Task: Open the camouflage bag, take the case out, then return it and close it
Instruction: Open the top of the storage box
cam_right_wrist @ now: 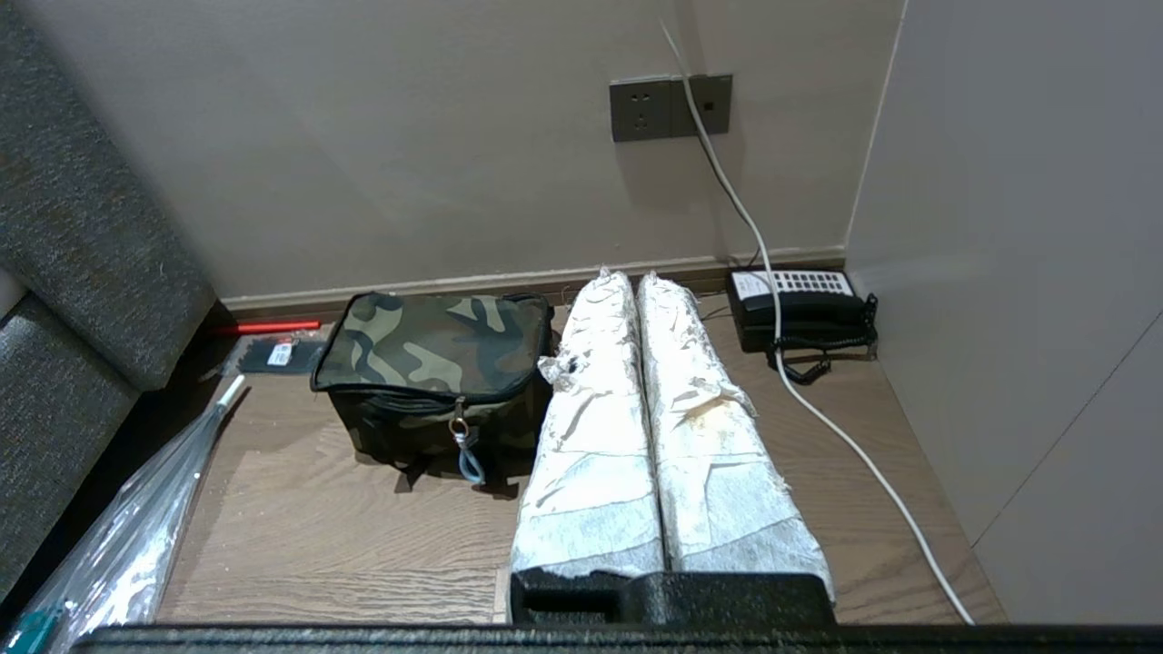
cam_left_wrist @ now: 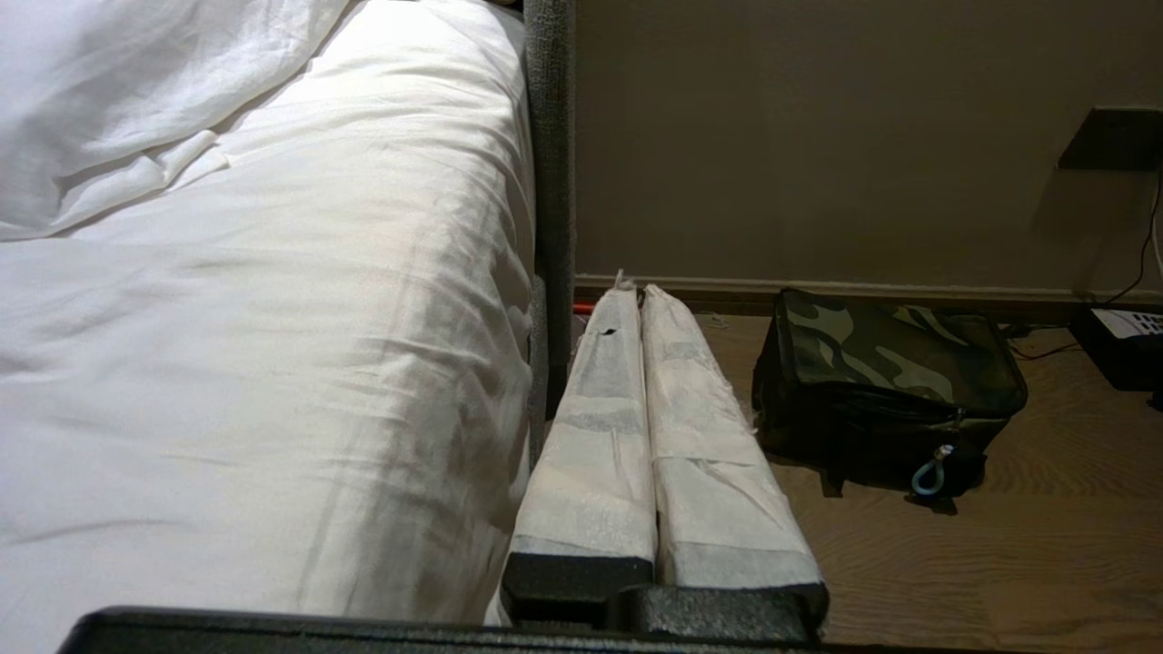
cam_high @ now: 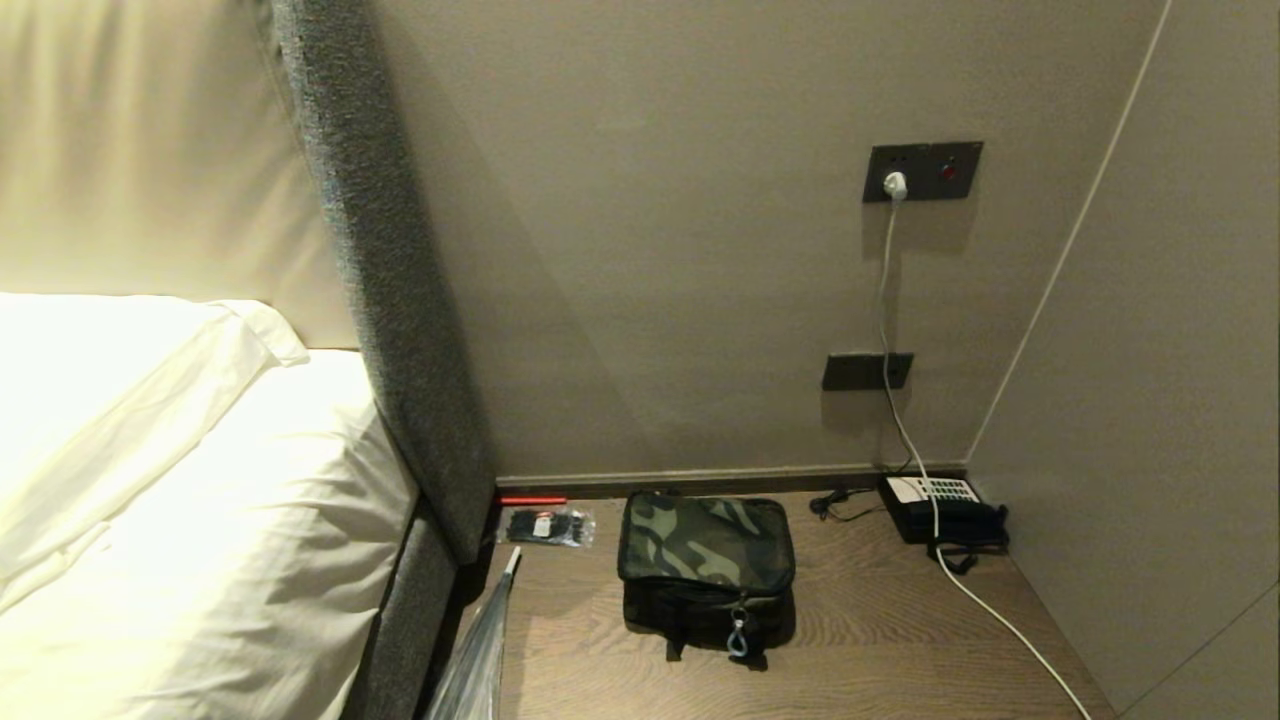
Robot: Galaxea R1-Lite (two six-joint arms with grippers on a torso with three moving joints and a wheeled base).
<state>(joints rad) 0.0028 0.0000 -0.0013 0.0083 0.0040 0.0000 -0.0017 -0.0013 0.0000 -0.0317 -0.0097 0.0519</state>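
The camouflage bag (cam_high: 706, 572) stands zipped shut on the wooden floor, near the wall, with a metal clip and blue loop (cam_high: 738, 635) hanging from its zipper at the front. It also shows as the bag (cam_left_wrist: 886, 381) in the left wrist view and the bag (cam_right_wrist: 434, 377) in the right wrist view. The case is hidden. My left gripper (cam_left_wrist: 633, 292) is shut and empty, held back from the bag on its bed side. My right gripper (cam_right_wrist: 629, 278) is shut and empty, back from the bag on its telephone side. Neither arm shows in the head view.
A black telephone (cam_high: 945, 508) with a white keypad sits at the back right corner, with a white cable (cam_high: 985, 610) running from the wall socket (cam_high: 920, 172) across the floor. A small black packet (cam_high: 547, 526), a red stick (cam_high: 532, 499) and a clear plastic-wrapped item (cam_high: 478, 655) lie left of the bag. The bed (cam_high: 170, 520) is on the left.
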